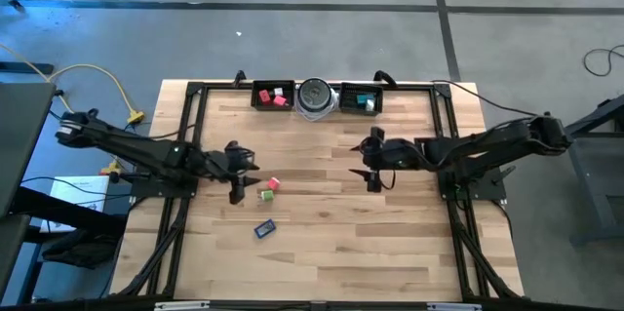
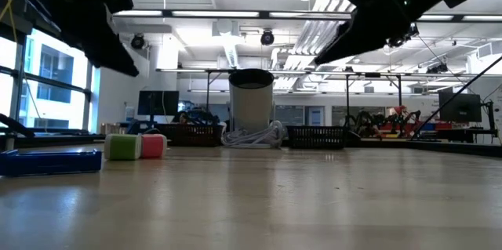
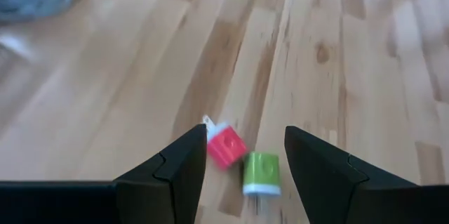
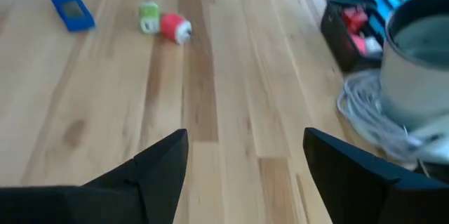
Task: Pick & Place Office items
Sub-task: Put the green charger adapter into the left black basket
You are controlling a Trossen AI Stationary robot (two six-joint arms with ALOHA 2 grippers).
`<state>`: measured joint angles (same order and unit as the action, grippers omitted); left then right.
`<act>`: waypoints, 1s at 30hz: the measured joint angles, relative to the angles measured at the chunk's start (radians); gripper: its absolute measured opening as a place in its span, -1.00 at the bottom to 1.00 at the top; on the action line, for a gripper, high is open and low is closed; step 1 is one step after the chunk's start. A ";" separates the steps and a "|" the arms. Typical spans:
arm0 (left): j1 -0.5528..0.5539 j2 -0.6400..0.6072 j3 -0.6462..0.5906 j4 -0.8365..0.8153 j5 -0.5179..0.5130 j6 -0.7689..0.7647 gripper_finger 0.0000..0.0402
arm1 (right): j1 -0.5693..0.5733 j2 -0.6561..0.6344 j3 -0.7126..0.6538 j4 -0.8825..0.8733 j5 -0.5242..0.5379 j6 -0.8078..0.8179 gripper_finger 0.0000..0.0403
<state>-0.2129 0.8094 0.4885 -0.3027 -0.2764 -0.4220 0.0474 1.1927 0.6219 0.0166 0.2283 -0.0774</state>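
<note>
Fingers spread on the left gripper (image 3: 238,164), nothing between them; aimed down at the small red block (image 3: 225,148) and the small green cube (image 3: 261,173), which sit touching each other on the pale wooden plank table (image 1: 390,243). Right gripper (image 4: 245,157) also spread wide and empty, hanging over bare wood.

Landmark: tall round pale container (image 1: 315,96) with a dark rim at the far edge of the table.

Progress, judged from layout:
- Done, probably: red and pink pieces (image 1: 280,97) in the long black rectangular tray (image 1: 263,102) just left of the container; teal piece (image 1: 367,102) in the matching black tray (image 1: 374,88) just right of it. Exact count in the trays hard to tell from above.
- Left: red block and green cube, nearer the front than the container and off to its left; flat blue rectangular piece (image 1: 264,228) farther still from the container, toward the front edge, well apart from the pair.
- Roughly mid-task, three loose items outstanding.

Pose:
- Left arm reaching in from the left side, gripper above and just beside the red/green pair, tilted down; lined up for a pick, not yet touching.
- Right arm stretched in from the right side, gripper in front of the container and to its right, raised clear of the table in the low view, waiting.
</note>
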 joint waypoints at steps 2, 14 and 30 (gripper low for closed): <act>-0.008 0.038 0.000 0.001 0.017 -0.038 -0.06 | 0.006 0.000 -0.001 0.027 -0.002 -0.005 0.34; -0.085 0.305 0.000 0.139 0.109 -0.152 -0.06 | 0.031 0.000 -0.001 0.109 -0.018 -0.042 0.34; -0.113 0.414 0.000 0.143 0.068 -0.200 -0.06 | 0.031 0.000 -0.001 0.119 -0.025 -0.020 0.34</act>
<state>-0.3256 1.2230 0.4885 -0.1596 -0.2085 -0.6220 0.0788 1.1931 0.6209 0.1356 0.2038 -0.0975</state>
